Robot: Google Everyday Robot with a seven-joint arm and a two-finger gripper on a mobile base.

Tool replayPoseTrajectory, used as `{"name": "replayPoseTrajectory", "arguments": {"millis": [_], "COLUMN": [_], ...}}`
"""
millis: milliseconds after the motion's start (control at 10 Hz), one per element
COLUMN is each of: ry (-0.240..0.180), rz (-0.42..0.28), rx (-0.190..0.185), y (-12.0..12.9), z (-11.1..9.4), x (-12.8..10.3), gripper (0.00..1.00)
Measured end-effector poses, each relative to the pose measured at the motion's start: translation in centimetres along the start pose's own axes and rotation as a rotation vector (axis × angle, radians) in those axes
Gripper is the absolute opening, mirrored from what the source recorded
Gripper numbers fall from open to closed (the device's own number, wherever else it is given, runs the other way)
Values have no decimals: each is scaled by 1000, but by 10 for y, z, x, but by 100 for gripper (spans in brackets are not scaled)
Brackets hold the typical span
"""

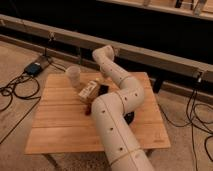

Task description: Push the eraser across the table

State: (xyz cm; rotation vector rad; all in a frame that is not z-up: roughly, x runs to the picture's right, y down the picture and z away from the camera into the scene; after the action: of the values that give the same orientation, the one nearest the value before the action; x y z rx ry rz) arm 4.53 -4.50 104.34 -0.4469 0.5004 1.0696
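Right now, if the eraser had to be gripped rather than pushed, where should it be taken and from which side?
Probably across its narrow width, coming straight down from above. The eraser lies flat on the table, so only its long side edges offer a hold. The box sits close beside it, leaving little room there. The gripper hangs just over the eraser's far end.
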Motion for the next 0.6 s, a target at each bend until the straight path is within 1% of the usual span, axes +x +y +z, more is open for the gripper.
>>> {"name": "replayPoseTrajectory", "arguments": {"millis": [600], "ry": [20], "rz": [-27], "rx": [-6], "y": [8], "z": [0], "x": [16], "gripper": [65]}}
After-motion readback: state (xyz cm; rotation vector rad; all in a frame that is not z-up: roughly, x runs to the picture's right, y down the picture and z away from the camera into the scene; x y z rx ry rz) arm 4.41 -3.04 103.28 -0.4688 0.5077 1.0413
